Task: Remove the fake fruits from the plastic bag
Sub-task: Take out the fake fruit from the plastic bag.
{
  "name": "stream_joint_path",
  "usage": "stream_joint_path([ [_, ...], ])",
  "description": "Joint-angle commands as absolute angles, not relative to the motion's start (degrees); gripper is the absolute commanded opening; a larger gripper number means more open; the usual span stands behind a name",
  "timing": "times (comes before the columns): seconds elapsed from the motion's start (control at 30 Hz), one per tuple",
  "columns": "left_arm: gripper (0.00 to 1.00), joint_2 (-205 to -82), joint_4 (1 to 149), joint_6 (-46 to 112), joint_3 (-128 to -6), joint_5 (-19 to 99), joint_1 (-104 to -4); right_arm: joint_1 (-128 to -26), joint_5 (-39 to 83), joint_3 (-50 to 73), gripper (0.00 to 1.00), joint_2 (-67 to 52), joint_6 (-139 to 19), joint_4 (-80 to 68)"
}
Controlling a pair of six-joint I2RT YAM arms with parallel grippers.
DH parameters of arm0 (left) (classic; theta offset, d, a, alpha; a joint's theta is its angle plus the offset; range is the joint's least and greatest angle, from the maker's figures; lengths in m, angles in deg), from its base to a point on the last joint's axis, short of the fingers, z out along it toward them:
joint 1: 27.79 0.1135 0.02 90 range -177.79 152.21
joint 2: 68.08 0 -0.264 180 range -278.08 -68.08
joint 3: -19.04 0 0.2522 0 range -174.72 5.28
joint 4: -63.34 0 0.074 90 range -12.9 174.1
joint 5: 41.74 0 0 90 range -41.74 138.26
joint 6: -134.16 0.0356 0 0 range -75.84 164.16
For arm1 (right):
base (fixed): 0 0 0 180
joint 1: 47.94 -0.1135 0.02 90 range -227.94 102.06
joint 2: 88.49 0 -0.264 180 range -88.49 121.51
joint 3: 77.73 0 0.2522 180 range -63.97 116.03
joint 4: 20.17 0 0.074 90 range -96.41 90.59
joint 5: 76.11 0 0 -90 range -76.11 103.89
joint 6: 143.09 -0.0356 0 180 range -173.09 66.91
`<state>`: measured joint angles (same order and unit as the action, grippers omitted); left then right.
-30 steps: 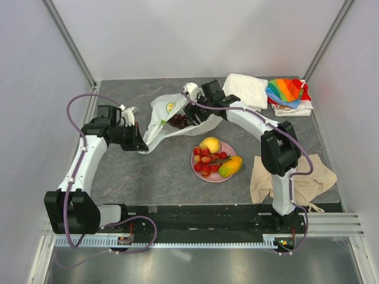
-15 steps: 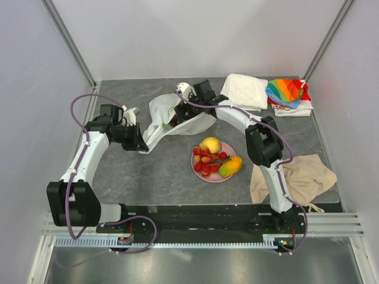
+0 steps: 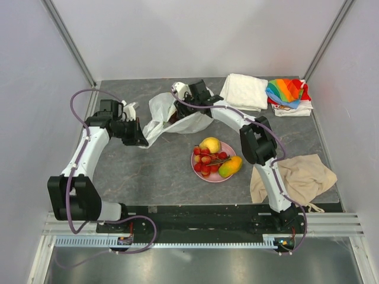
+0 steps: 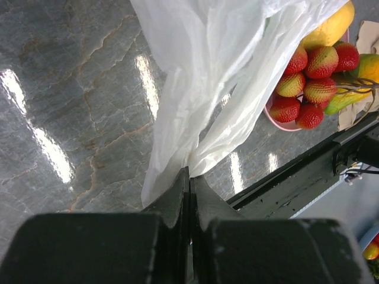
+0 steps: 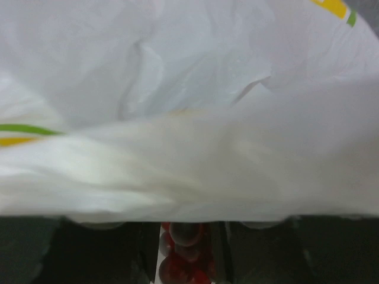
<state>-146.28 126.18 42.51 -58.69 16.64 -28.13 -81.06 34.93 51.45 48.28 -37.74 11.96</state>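
While the bag (image 3: 163,115) lies by the table's (image 3: 160,171) far edge, pinched fast in the left gripper (image 4: 189,177), the task looks partly done. Plate (image 3: 208,179), centre: lemon (image 3: 209,144), strawberries (image 3: 205,161), mango (image 3: 231,166); grapes (image 5: 185,236) not yet out, between the right gripper's (image 5: 185,251) fingers, grip unclear. Table grey, glossy, stone-patterned; walls (image 3: 207,35) pale.

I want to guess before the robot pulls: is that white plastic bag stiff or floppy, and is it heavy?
Probably floppy: the plastic bag hangs in soft folds from where the left gripper pinches its edge. Likely very light, since the sheet looks thin and crinkly. On the glossy table it might slide along when tugged.
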Motion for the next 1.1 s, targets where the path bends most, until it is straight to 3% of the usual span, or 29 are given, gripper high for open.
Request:
stream_joint_path([
  [0.0,0.02,-149.11,122.98,41.35,-63.62,16.44,-27.97,-80.55,40.25,56.79,0.36,42.3,-39.38,11.78],
  [0.17,0.02,-151.4,121.93,39.77,-66.88,16.88,-27.88,-80.46,44.3,57.06,0.31,37.21,-39.21,14.5],
  [0.3,0.02,-152.28,121.92,39.5,-68.29,17.49,-27.88,-79.93,46.06,55.31,0.12,34.13,-38.42,16.61],
  [0.37,0.02,-152.55,121.66,39.41,-67.94,17.67,-27.88,-79.49,46.24,54.6,0.1,32.2,-38.59,16.79],
  [0.4,0.02,-152.72,121.57,39.15,-67.59,17.93,-27.97,-79.41,46.5,54.42,0.01,31.58,-38.76,16.71],
  [1.07,0.02,-160.01,117.62,33.7,-76.27,17.32,-27.88,-76.59,57.12,56.01,0.0,21.12,-39.47,28.92],
])
